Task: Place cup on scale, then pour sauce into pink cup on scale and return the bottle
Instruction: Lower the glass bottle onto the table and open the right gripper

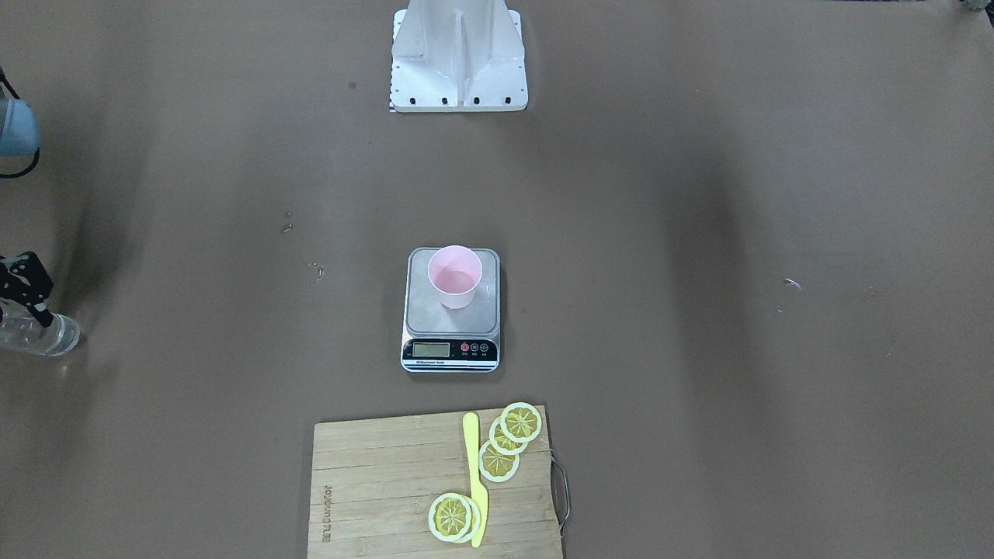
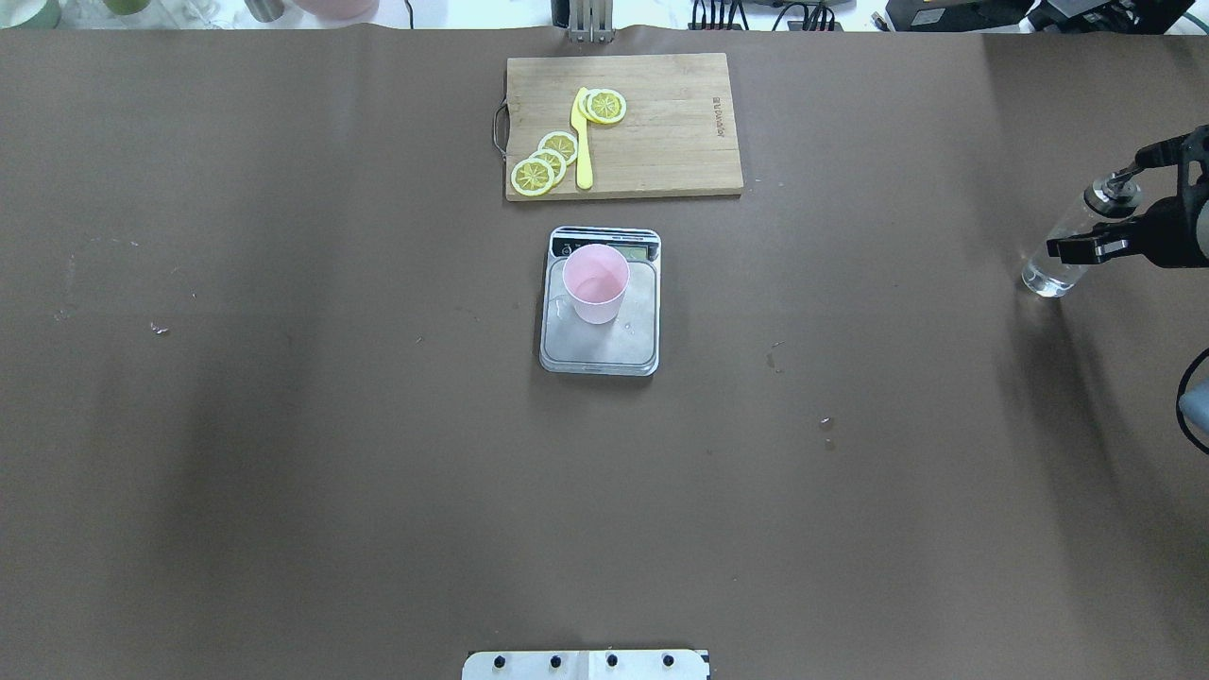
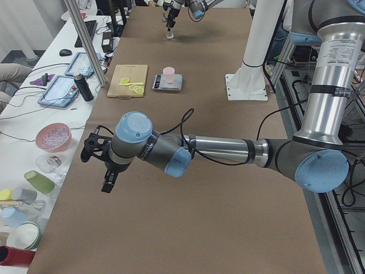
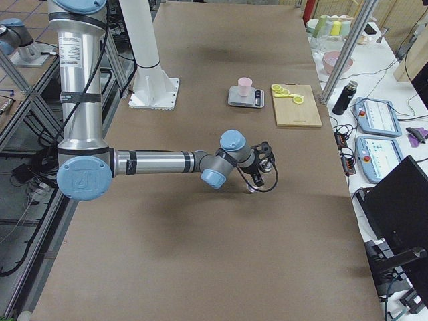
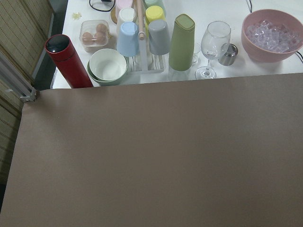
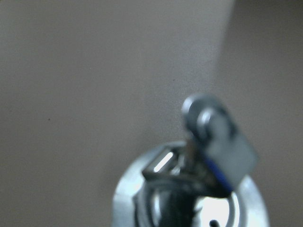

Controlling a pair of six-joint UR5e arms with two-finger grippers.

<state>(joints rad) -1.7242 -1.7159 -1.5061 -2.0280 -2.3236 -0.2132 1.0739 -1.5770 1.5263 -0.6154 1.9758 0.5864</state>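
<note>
The pale pink cup [image 2: 595,281] stands upright on the silver scale [image 2: 604,348] at the table's middle; both also show in the front view, the cup [image 1: 455,276] on the scale [image 1: 450,324]. The clear glass bottle [image 2: 1048,269] with its silver spout cap stands on the table at the far right, holding clear liquid. My right gripper [image 2: 1096,212] is closed on the bottle's upper part. The right wrist view shows the cap [image 6: 189,189] blurred, from close above. My left gripper [image 3: 97,165] hovers over the table's left end, and is open.
A wooden cutting board [image 2: 661,132] with lemon slices and a yellow knife [image 2: 582,142] lies beyond the scale. The robot's white base [image 1: 458,70] is at the near edge. Cups, a red flask [image 5: 66,64], glasses and a pink bowl stand on the bench beyond the table's left end.
</note>
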